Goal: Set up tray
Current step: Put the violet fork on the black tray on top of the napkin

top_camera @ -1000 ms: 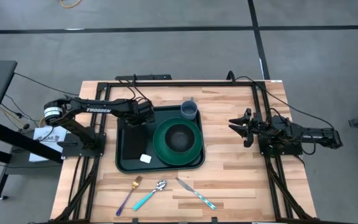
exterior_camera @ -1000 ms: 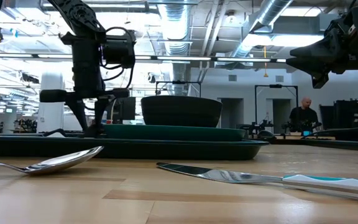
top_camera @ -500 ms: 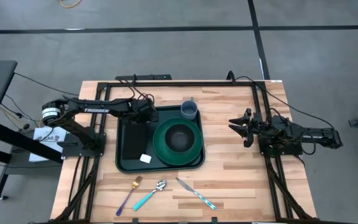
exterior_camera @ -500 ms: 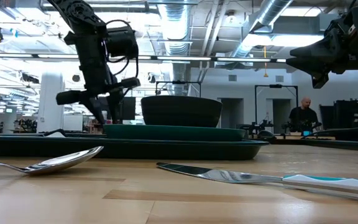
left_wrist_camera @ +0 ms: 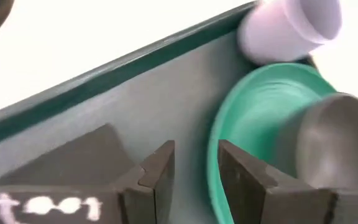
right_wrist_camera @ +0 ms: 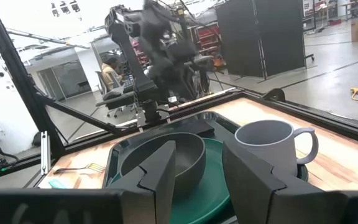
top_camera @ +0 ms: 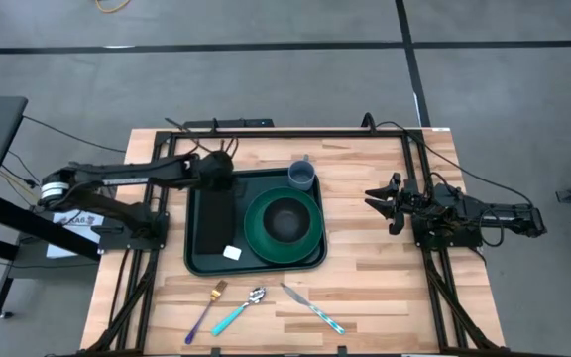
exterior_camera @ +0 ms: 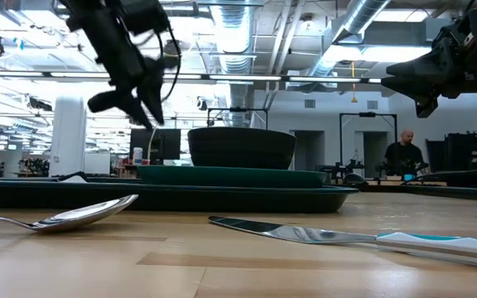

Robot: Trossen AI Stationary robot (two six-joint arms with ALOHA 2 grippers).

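- I see the tray [top_camera: 206, 238] in the middle of the high view, lying flat on the wooden table [top_camera: 375, 268], long side running left to right across the frame.
- On the tray's right half sits a round green plate [top_camera: 308, 244] with a dark bowl [top_camera: 285, 218] on it; a grey mug [top_camera: 301, 176] stands at the tray's upper right corner, just beside the plate.
- A small white piece [top_camera: 232, 253] lies on the tray floor near its lower edge, left of the plate.
- My left gripper [top_camera: 218, 171] hangs over the tray's upper left corner; in the low view it is raised clear above the tray. Its wrist view shows the fingers [left_wrist_camera: 160, 171] a narrow gap apart with nothing between them.
- My right gripper [top_camera: 380, 202] waits at centre right of the high view, over bare table, well apart from the tray. Its fingers [right_wrist_camera: 157, 171] stand apart and hold nothing.
- Below the tray, along the lower edge of the table, lie a fork [top_camera: 206, 305], a spoon [top_camera: 242, 309] and a knife [top_camera: 312, 308], all off the tray.
- A person [exterior_camera: 404, 153] shows far back in the room at right of the low view.
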